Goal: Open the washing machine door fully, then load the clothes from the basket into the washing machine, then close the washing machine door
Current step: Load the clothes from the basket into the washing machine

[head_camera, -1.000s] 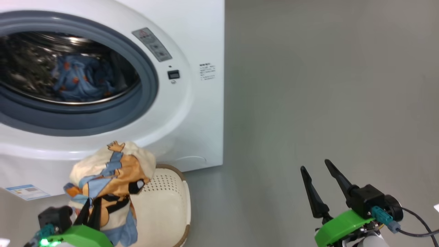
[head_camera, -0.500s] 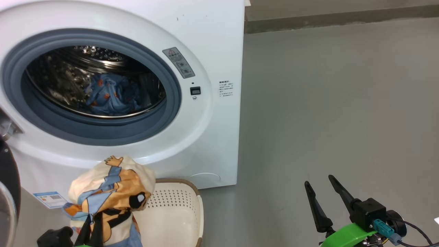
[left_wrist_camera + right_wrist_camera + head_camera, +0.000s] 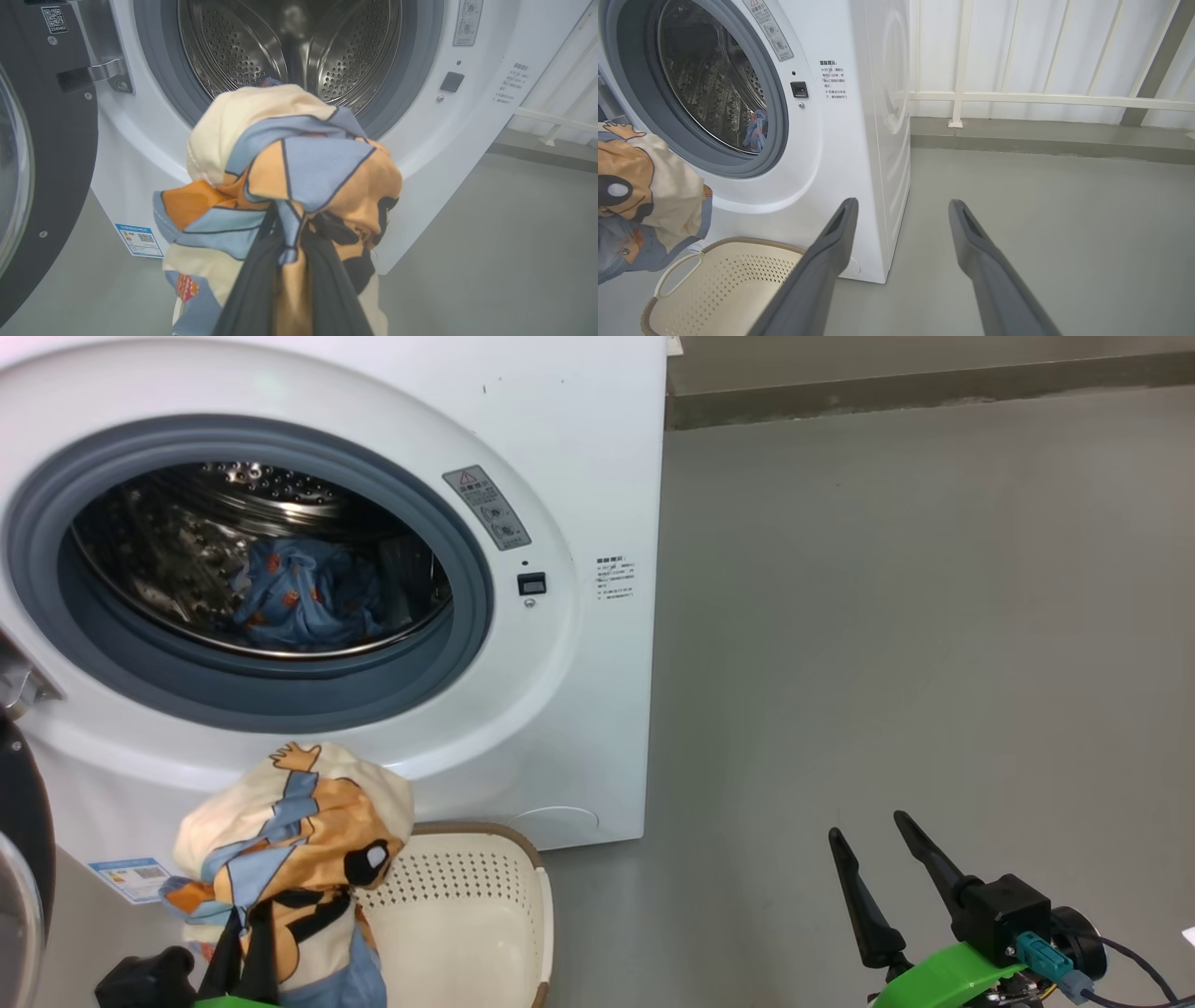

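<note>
The head camera looks down at the washing machine (image 3: 597, 448), while both lower wrist cameras face its drum (image 3: 355, 46), the left nearest.

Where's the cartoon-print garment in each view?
Head view: cartoon-print garment at lower left.
Left wrist view: garment in the centre.
Right wrist view: garment at the left edge.
Shared landmark: black latch socket on the washing machine front.

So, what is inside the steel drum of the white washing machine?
A crumpled blue garment with orange spots lies low in the perforated steel drum. The grey-blue rubber seal hides the drum's front lower part.
</note>
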{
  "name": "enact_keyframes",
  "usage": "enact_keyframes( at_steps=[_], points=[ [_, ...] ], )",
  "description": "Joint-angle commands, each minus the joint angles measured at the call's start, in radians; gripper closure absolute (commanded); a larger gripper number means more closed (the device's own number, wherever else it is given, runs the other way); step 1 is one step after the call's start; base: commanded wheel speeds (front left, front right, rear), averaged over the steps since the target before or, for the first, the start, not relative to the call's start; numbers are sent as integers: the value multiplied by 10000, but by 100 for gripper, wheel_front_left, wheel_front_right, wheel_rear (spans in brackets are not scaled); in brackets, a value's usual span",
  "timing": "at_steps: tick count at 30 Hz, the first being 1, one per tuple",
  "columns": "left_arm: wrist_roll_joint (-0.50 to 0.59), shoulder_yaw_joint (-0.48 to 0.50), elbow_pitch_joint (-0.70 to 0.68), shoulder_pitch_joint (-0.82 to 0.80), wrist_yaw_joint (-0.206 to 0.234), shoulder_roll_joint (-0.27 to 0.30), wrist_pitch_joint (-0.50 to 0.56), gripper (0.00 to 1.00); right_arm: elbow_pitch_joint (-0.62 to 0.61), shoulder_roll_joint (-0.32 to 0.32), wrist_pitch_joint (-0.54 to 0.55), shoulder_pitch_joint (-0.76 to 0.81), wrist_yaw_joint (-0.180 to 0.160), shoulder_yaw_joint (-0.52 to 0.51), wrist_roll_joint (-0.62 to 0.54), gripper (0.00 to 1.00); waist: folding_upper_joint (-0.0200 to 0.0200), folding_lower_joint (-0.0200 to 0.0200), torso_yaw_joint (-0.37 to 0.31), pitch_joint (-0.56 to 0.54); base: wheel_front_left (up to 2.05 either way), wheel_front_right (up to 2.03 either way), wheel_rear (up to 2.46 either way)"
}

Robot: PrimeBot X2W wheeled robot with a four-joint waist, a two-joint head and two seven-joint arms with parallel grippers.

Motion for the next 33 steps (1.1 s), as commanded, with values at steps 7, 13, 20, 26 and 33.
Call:
enact_keyframes(
  at_steps=[7, 13, 20, 26, 33],
  points=[
    [297, 621, -356, -160, -181, -2, -137, 100, -234, -27, -48, -119, 16, 221, 14, 0, 0, 0, -65, 68, 0, 0, 0],
    [324, 857, -542, -321, -322, -92, -137, 100, -215, -27, -48, -153, 16, 212, 24, 0, 0, 0, -142, 254, 0, 0, 0],
    [236, 1246, -999, -1141, -420, -107, -137, 100, -456, -27, -48, -491, 16, 74, -47, 0, 0, 0, -331, 1218, 0, 0, 0],
    [25, 1413, -1122, -2468, -458, 318, -137, 100, -617, -27, -48, -768, 16, 84, -158, 0, 0, 0, -494, 2334, 0, 0, 0],
    [-770, 1778, -735, -4576, -472, 1262, -137, 100, -843, -27, -48, -1164, 16, 104, -31, 0, 0, 0, -934, 3633, 0, 0, 0]
  ],
)
